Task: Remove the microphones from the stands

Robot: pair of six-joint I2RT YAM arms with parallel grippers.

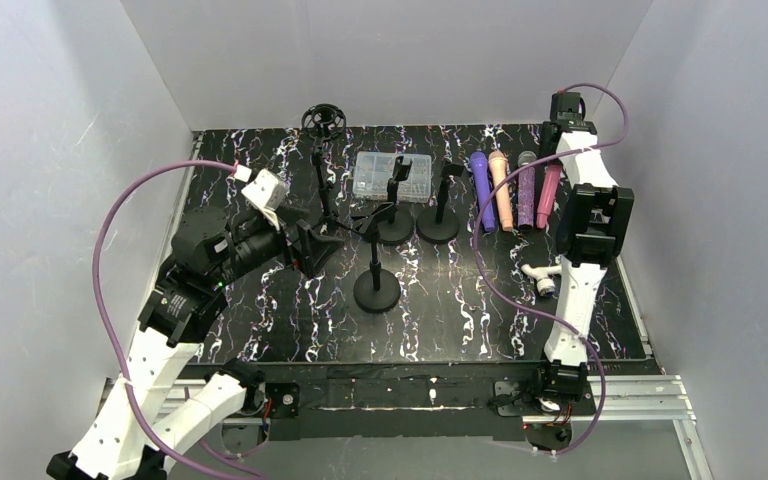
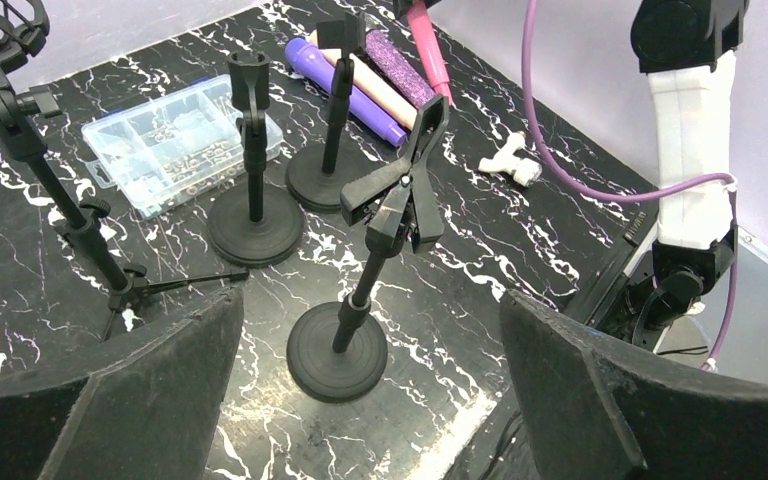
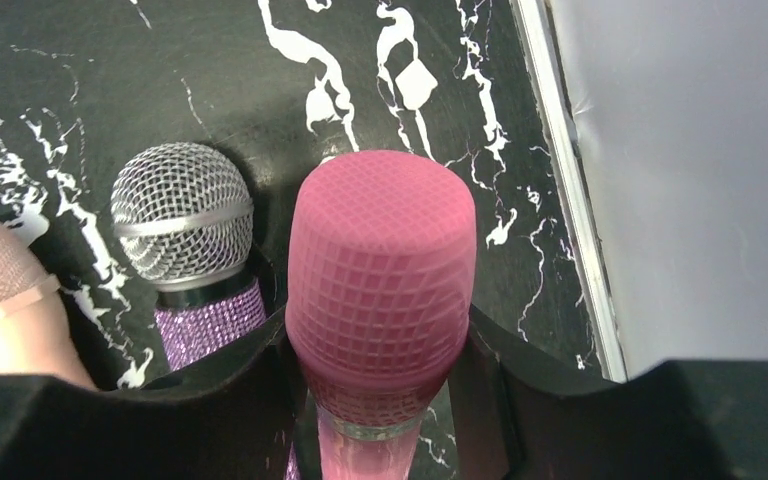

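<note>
Weight in the pink handheld microphone with the mesh-grille head probably sits toward that head, so a hold high on the handle should keep it from tipping. The right gripper takes it higher still: both black fingers press against the sides of the grille, clenched on it. The body looks rigid and smooth, likely a little slippery, and the grille could dent, so squeezing the handle rather than the mesh would be the safer choice. The microphone is at the far right of the black white-veined table, just beside a glitter-purple microphone with a silver grille and near a peach microphone. Whether it rests on the surface or hangs just above it I cannot tell. The left gripper is spread wide, holding nothing, facing the near black round-based clip stand, whose clip is empty.
</note>
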